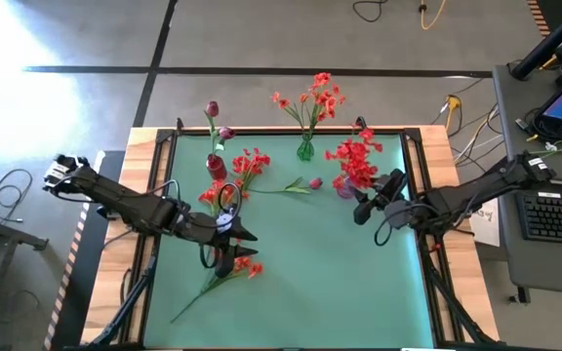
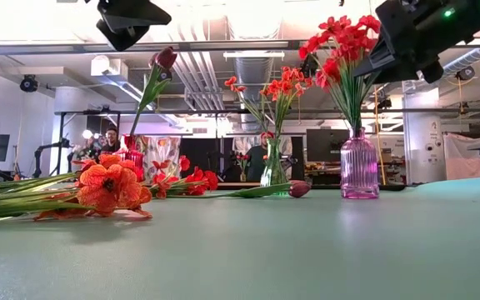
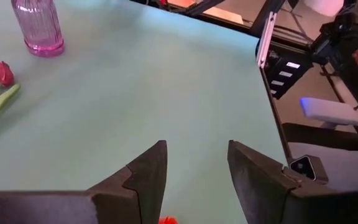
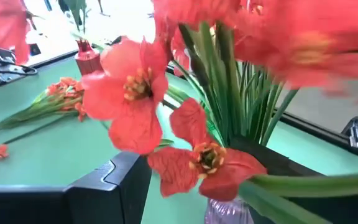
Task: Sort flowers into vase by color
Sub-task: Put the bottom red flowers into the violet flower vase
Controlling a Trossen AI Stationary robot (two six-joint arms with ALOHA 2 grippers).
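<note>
Orange spray (image 2: 107,187) flat, blossoms rightward

Both arms (image 1: 135,205) black, slim, jointed, w/ black cable loops. Left pincer (image 3: 194,180): dark grey wedge fingers, stepped notch on outer edge. Right arm (image 1: 476,190) same.

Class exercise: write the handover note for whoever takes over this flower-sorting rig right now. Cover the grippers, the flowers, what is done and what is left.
Left gripper: open, empty, above the mat near a loose orange-red spray.
Right gripper: at the pink vase, among its bright red clusters.
Done: magenta buds stand in the red vase; orange-red sprays stand in the green vase.
Left: one magenta bud lies on the mat between the vases; loose red flowers lie beside the red vase, plus the spray by the left gripper.
</note>
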